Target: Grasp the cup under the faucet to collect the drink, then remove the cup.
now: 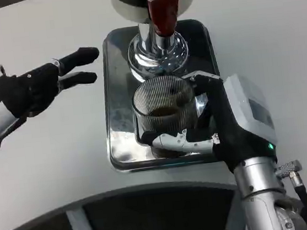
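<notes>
The right robot hand [210, 125] wraps the ribbed glass cup [163, 105], part-filled with dark drink, on the steel tray [116, 102] under the faucet [158, 36] mid-desk; probably slippery, breakable and spill-prone, best gripped round its sides, while the left robot hand [50, 82] hovers spread.

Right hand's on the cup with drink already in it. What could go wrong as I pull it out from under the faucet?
1. The cup holds dark liquid; tilting it while withdrawing could spill onto the metal tray.
2. The faucet hangs just above the rim, so lifting straight up may knock it.
3. The right hand wraps a ribbed glass wall; a loose grip could slip.
4. The left hand hovers beside the tray, possibly in the way.
</notes>
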